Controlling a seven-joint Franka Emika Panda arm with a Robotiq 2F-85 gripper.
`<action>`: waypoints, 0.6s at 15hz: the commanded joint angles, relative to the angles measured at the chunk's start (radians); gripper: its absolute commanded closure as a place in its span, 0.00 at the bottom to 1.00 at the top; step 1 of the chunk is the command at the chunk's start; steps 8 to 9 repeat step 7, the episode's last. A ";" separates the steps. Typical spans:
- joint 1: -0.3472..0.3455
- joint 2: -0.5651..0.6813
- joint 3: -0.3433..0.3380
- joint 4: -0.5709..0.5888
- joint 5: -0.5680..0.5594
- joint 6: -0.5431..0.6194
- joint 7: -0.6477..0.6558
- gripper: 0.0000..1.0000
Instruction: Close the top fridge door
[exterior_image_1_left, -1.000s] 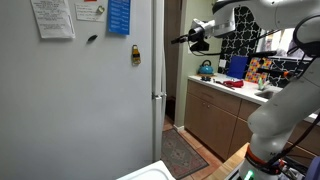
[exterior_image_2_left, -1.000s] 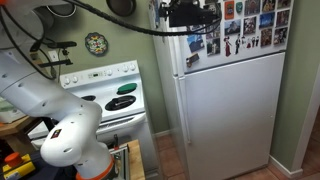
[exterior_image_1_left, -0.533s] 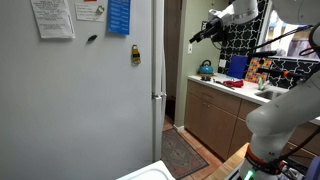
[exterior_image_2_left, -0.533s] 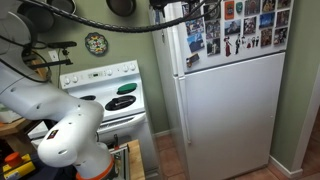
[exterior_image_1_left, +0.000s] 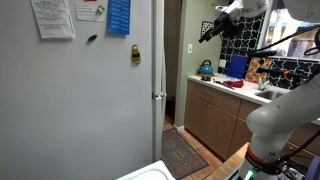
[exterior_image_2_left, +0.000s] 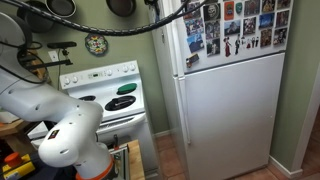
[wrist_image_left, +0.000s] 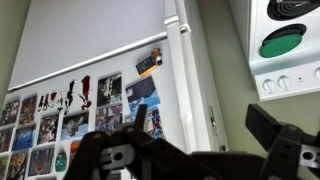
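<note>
The gripper (wrist_image_left: 215, 155) is a dark blur across the bottom of the wrist view, cut by the lower edge; its jaws stand wide open. In an exterior view the top fridge door (exterior_image_2_left: 250, 50) runs off the top edge, its photos (exterior_image_2_left: 240, 20) too small to make out. Papers (exterior_image_1_left: 52, 18) on the fridge (exterior_image_1_left: 80, 110) are clipped above, print unreadable. The stove (wrist_image_left: 290, 60) is cut off at right.

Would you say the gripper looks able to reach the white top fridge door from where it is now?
Probably yes: the gripper hangs in open air at the height of the white top fridge door, with nothing visible between them.
</note>
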 joint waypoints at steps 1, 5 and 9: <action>0.054 -0.005 -0.062 0.028 0.006 -0.062 0.019 0.00; 0.057 -0.003 -0.069 0.026 0.004 -0.031 0.007 0.00; 0.061 -0.003 -0.075 0.029 0.006 -0.032 0.006 0.00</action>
